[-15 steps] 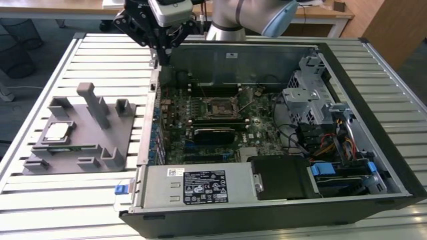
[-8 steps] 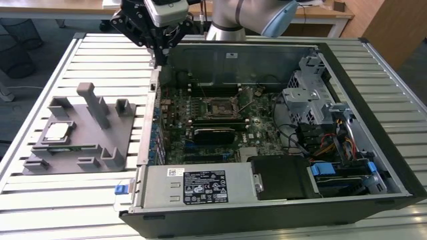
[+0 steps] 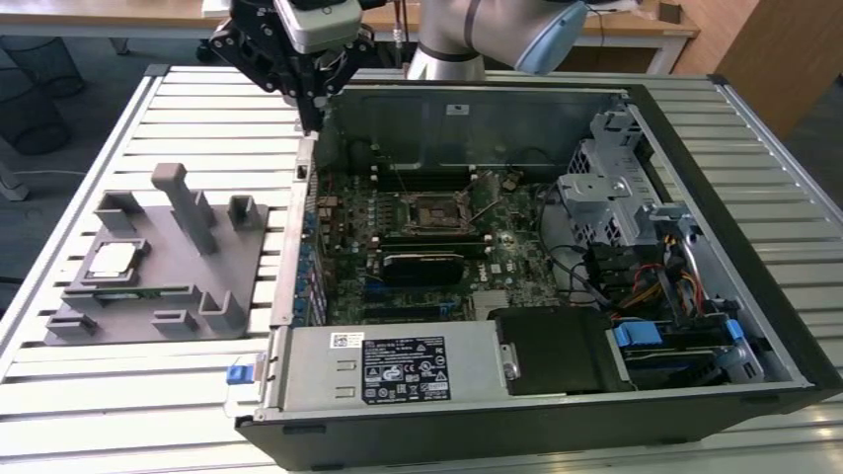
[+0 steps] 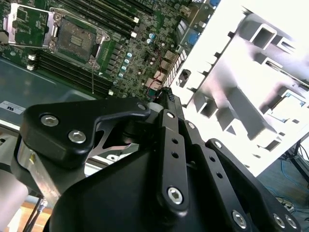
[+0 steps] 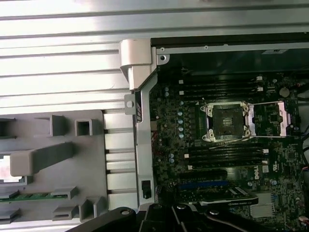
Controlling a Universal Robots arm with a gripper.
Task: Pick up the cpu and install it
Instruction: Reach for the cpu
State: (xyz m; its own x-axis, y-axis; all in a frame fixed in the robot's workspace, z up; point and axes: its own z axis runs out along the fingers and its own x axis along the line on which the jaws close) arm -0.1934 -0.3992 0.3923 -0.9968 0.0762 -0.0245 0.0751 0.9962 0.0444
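Note:
The cpu (image 3: 113, 260), a small silvery square chip, lies flat on the grey holder block (image 3: 158, 286) at the exterior view's left, outside the computer case. My gripper (image 3: 314, 120) hangs above the case's far corner nearest the block, well away from the cpu. Its black fingers (image 4: 167, 96) are drawn together to a point with nothing between them. The black-framed socket (image 3: 435, 212) on the green motherboard stands open, with its metal frame (image 5: 282, 118) swung aside. Both wrist views look down on the socket (image 5: 227, 123) (image 4: 77, 36).
The open computer case (image 3: 737, 326) fills the exterior view's middle and right, with a power supply (image 3: 395, 365), drive cages and cables inside. A green memory stick (image 5: 19, 195) lies in the holder block beside upright grey posts (image 3: 185, 202). The slatted metal table (image 3: 79, 405) runs underneath.

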